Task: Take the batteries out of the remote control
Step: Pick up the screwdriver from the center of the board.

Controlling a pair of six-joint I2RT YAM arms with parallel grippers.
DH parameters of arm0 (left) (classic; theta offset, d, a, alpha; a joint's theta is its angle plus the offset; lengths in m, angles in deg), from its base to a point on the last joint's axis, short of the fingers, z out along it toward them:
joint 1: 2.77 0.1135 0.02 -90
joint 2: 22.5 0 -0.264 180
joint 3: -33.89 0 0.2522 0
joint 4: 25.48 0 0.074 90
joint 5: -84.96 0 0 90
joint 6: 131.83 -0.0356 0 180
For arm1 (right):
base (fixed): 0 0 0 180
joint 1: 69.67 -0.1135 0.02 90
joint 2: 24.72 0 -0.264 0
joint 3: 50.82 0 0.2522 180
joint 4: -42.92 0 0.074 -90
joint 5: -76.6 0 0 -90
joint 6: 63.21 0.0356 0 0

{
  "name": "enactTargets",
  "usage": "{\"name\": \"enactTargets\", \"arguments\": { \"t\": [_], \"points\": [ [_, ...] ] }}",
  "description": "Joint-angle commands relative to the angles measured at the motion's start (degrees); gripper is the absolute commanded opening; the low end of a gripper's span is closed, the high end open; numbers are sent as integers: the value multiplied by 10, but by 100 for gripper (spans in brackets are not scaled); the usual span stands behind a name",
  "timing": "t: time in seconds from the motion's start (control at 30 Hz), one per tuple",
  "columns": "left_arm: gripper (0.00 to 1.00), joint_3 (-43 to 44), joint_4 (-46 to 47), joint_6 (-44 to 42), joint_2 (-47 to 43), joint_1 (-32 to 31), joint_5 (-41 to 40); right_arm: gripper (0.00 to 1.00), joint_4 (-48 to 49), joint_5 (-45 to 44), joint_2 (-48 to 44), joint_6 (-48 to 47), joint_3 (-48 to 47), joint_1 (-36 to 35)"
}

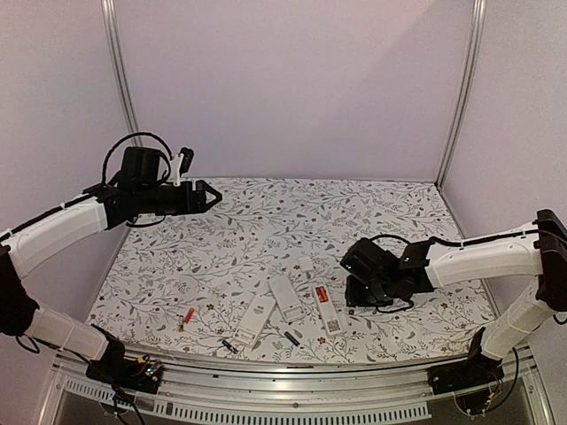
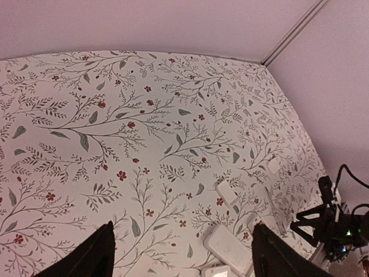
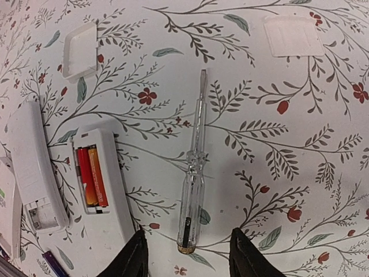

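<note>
A white remote control (image 3: 109, 213) lies face down with its compartment open, and two red-orange batteries (image 3: 92, 177) sit side by side inside. In the top view this remote (image 1: 329, 312) lies just left of my right gripper (image 1: 361, 290). My right gripper (image 3: 185, 259) hangs open just above the table, its fingers astride the butt end of a clear screwdriver (image 3: 193, 190) without touching it. A loose red battery (image 1: 188, 315) and two dark ones (image 1: 291, 337) (image 1: 229, 345) lie near the front edge. My left gripper (image 1: 205, 195) is raised at the far left, open and empty.
Two more white remotes (image 1: 255, 319) (image 1: 285, 297) lie left of the open one. Two loose battery covers (image 3: 81, 49) (image 3: 292, 36) rest on the flowered cloth beyond the screwdriver. Walls close in the table at the back and sides.
</note>
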Motion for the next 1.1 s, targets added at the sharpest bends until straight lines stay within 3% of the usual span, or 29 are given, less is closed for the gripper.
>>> {"name": "enactTargets", "arguments": {
  "t": [0.0,0.57,0.73,0.9,1.07],
  "points": [
    [81,-30,-10,-18,-6,1,-23,44,2,3,29,-5,1,7],
    [81,-30,-10,-18,3,1,-7,26,25,14,101,-14,-22,9],
    [81,-30,-10,-18,2,1,-2,16,24,12,110,-8,-21,9],
    [81,-31,-7,-23,-16,1,-12,5,35,9,86,6,-3,9],
    [82,-59,32,-33,-71,1,-13,1,137,33,-18,-28,56,9]
  ]
}}
